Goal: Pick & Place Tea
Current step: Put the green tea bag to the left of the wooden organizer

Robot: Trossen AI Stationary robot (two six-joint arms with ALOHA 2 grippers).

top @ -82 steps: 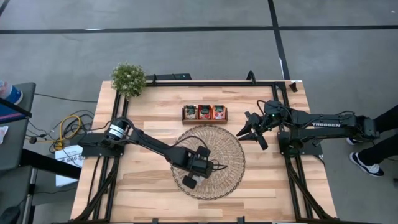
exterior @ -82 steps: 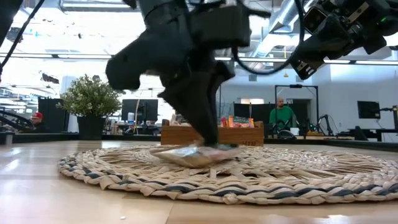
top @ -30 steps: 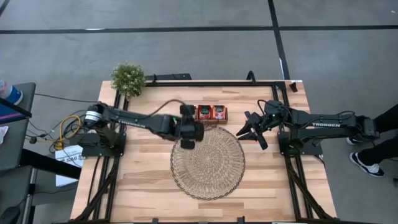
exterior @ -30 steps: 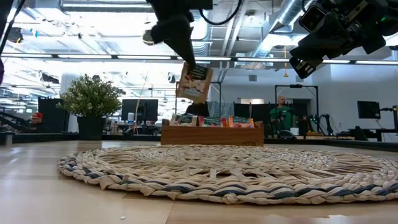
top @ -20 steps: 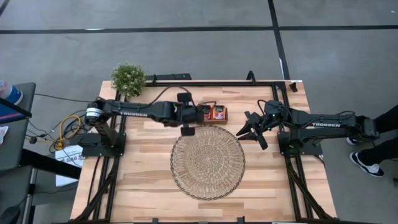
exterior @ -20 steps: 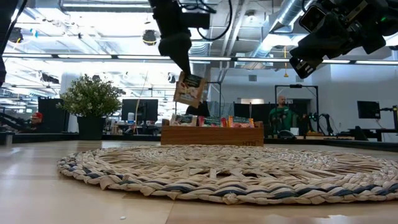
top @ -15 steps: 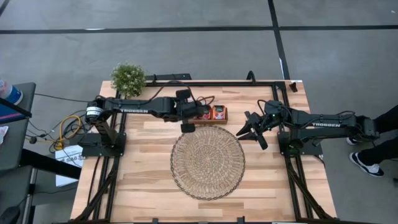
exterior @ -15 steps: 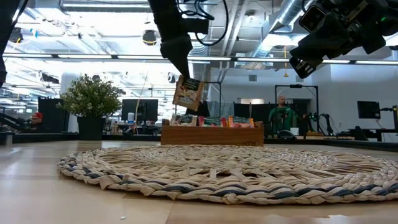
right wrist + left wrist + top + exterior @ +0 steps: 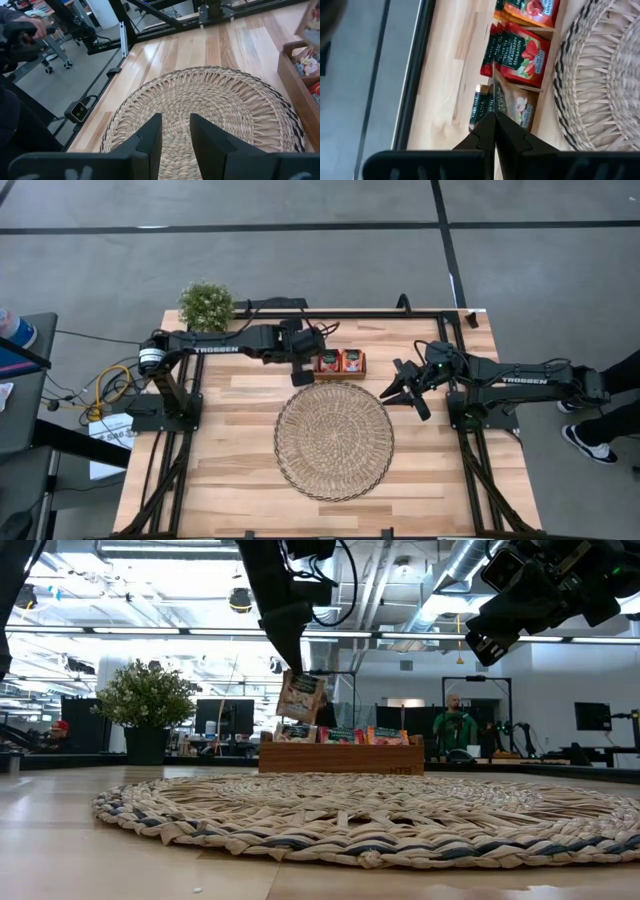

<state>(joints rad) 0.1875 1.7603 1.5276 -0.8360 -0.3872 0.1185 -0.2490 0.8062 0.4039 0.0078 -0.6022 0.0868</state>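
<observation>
A pale beige tea sachet [image 9: 300, 697] hangs in the air just above the left compartment of the small wooden tray [image 9: 340, 758], with my left gripper [image 9: 291, 667] shut on it. In the left wrist view the sachet [image 9: 494, 92] shows edge-on over more beige sachets [image 9: 520, 107] standing in that compartment. Red-orange sachets [image 9: 341, 361] fill the other two compartments. My right gripper [image 9: 400, 392] hovers open beside the mat's far right rim, with nothing between its fingers [image 9: 150, 132]. My left gripper pinches the sachet's top edge [image 9: 296, 675] between its two fingers. The fingers slant down at it from the table's left. The sachet hangs below them, slightly tilted, clear of the tray and of the sachets in it.
A large round woven mat [image 9: 335, 440] lies in the table's middle, just near of the tray, with nothing on it. A small potted plant [image 9: 206, 305] stands at the far left corner. Black frame rails [image 9: 470, 470] run along the table's sides.
My left gripper, still shut on the beige sachet, has swung from over the mat's middle toward the table's far edge, turning. The sachet has come up and now hangs over the tray's left compartment. My right arm has kept still.
</observation>
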